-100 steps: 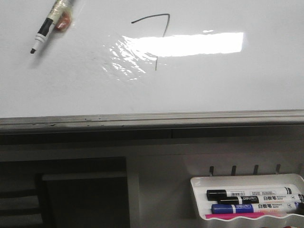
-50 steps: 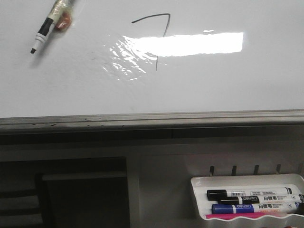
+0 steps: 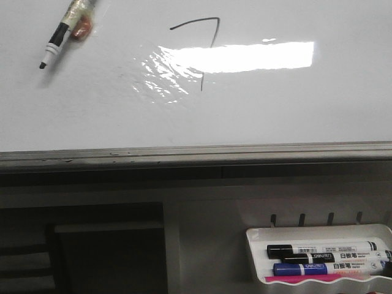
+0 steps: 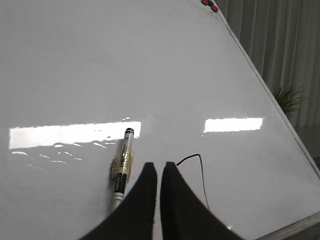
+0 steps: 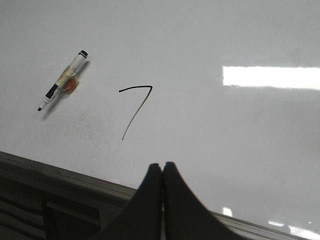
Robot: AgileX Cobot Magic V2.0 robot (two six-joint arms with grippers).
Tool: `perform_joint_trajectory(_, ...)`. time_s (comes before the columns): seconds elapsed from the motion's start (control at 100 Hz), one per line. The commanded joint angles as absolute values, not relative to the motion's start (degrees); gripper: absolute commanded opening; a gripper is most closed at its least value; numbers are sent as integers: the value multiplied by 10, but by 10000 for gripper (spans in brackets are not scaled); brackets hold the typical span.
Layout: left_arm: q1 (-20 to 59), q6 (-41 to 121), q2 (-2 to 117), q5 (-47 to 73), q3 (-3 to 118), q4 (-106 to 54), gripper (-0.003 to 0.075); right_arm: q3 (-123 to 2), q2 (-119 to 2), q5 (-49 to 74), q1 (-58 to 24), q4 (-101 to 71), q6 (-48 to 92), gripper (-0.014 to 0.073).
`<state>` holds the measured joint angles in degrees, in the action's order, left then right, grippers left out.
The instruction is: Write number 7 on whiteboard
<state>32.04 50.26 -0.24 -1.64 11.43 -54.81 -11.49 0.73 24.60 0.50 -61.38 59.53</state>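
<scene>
The whiteboard fills the upper front view, with bright glare across its middle. The number 7 is a thin dark stroke near the top centre, its down stroke partly lost in the glare. A black-capped marker with yellowish tape lies against the board to the 7's left. Neither gripper shows in the front view. My left gripper is shut and empty, just off the board, between the marker and the 7. My right gripper is shut and empty, below the 7, over the board's lower edge.
A grey metal frame edges the board's bottom. A small white tray at lower right holds black and blue markers and something pink. Dark shelving sits at lower left. Curtains and a plant stand beyond the board's edge.
</scene>
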Motion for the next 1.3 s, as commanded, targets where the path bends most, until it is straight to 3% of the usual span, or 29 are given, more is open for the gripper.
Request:
perform_joint_trajectory(0.0,320,503,-12,-42,130,-551,-20,-129,9,217,7,-632,601,-64)
perform_joint_trajectory(0.16,320,503,-12,-42,130,-536,-20,-129,9,217,7,-632,601,-64)
perform_joint_trajectory(0.32,297,387,-11,-40,120,-339,-20,-129,9,217,7,-632,601,-64)
perform_joint_trajectory(0.54,149,126,-11,-40,62,-129,-20,-129,9,217,7,-632,601,-64)
perform_joint_trajectory(0.74,26,38,-18,-40,5,-50,-20,-129,9,217,7,-632,601,-64)
perform_joint_trajectory(1.29,18,25,-20,-8,-20,-36,-20,-129,9,215,7,-632,601,-64)
